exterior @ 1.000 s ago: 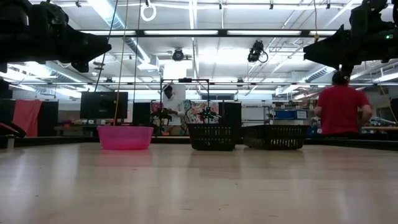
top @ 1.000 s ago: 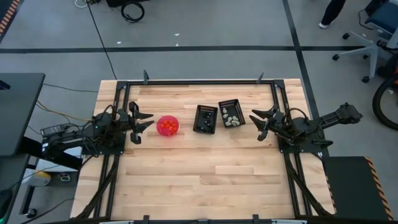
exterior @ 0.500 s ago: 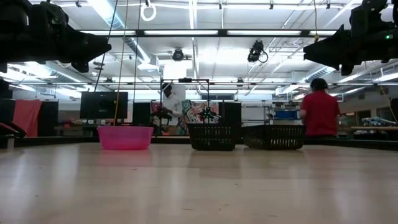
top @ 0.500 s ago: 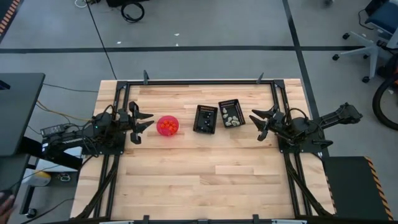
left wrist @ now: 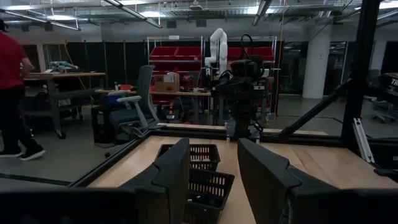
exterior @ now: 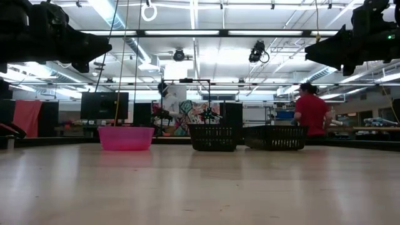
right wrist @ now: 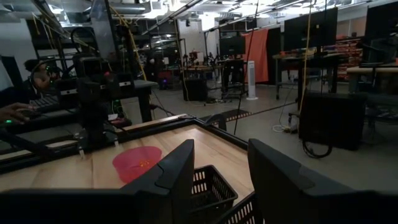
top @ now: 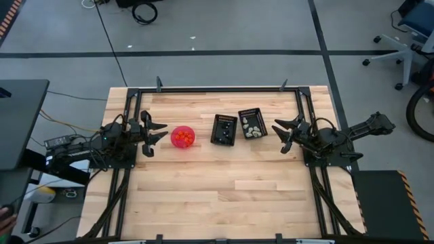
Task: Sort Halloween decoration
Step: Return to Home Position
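Note:
The pink bowl sits left of centre and holds small orange trinkets. Right of it stand two black slotted baskets: the left basket holds dark trinkets, the right basket holds pale white-grey trinkets. My left gripper hovers open above the table, just left of the bowl. My right gripper hovers open right of the baskets. In the low view the bowl and both baskets rest on the tabletop. Neither gripper holds anything.
A black metal frame runs round the wooden table, whose near half is bare wood. A person in a red shirt moves in the room beyond the far edge. A rolling chair stands on the floor at upper right.
Both arms have kept still and nothing on the table has moved. Only the person in the red shirt behind the table has walked leftward across the low view.

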